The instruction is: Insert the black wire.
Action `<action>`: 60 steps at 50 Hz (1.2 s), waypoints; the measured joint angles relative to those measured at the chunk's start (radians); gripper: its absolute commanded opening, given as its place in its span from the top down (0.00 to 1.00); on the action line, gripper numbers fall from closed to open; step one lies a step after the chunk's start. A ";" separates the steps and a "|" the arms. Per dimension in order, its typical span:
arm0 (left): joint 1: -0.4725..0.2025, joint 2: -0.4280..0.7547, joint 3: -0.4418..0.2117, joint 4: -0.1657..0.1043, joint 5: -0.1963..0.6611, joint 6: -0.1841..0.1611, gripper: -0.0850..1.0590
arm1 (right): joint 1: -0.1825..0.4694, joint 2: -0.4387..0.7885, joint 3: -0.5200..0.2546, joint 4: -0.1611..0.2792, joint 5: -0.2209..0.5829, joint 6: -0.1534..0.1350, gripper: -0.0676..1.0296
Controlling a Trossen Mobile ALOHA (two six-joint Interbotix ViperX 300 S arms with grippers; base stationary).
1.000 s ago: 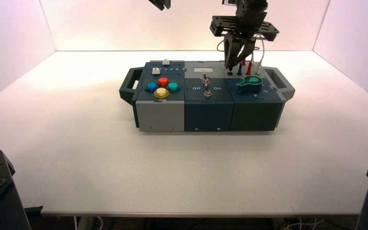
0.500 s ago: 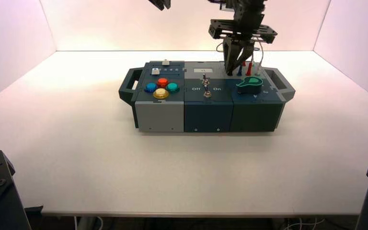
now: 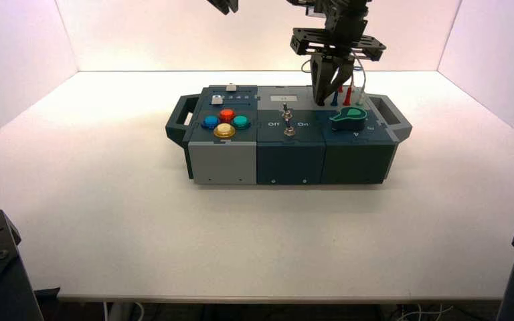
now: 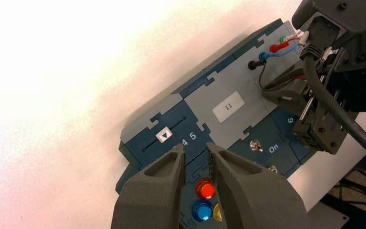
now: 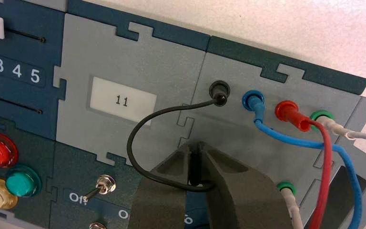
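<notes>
The black wire (image 5: 132, 138) loops over the grey panel. One end sits in the black socket (image 5: 218, 90) at the box's back right. My right gripper (image 5: 195, 149) is shut on the wire's other black plug (image 5: 195, 167), which stands upright between the fingers just in front of the socket row. From the high view, the right gripper (image 3: 322, 99) points down at the box (image 3: 291, 160) behind the green knob (image 3: 348, 119). The left gripper (image 4: 195, 150) hangs open and empty high above the coloured buttons (image 4: 205, 190).
Beside the black socket, a blue lead (image 5: 253, 99), a red lead (image 5: 286, 110) and a white lead in a green socket (image 5: 320, 116) are plugged in. A small display (image 5: 122, 100) reads 11. A metal toggle switch (image 5: 102, 185) stands in front.
The right gripper has shifted slightly over the back right sockets, still shut on the black plug. The left arm has stayed where it was.
</notes>
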 measured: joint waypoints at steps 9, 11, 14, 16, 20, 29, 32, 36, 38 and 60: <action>0.000 0.000 -0.005 0.000 0.002 0.000 0.69 | 0.000 0.003 -0.005 0.000 0.008 0.000 0.92; 0.000 0.000 -0.003 0.000 0.002 0.002 0.69 | 0.000 0.005 -0.008 0.000 0.014 0.000 0.85; 0.000 0.000 -0.005 0.000 0.000 0.000 0.69 | -0.002 0.008 -0.014 0.000 0.020 0.006 0.79; 0.000 -0.002 -0.003 0.000 0.002 0.000 0.69 | 0.002 0.009 -0.017 0.000 0.025 0.011 0.78; 0.000 0.000 -0.005 0.000 0.002 0.000 0.69 | 0.003 0.014 -0.021 0.000 0.031 0.014 0.71; 0.000 0.000 -0.003 0.000 0.002 0.002 0.69 | 0.009 0.014 -0.023 -0.003 0.032 0.021 0.64; 0.000 0.000 -0.005 0.000 0.002 0.002 0.69 | 0.011 0.015 -0.023 -0.009 0.032 0.029 0.62; 0.000 0.000 -0.003 0.000 0.002 0.002 0.69 | 0.018 0.014 -0.025 -0.031 0.032 0.048 0.61; -0.002 0.000 -0.003 0.000 0.002 0.000 0.69 | 0.023 0.014 -0.025 -0.044 0.034 0.060 0.60; 0.000 0.000 -0.005 -0.002 0.002 0.000 0.69 | 0.048 0.018 -0.051 -0.141 0.072 0.121 0.59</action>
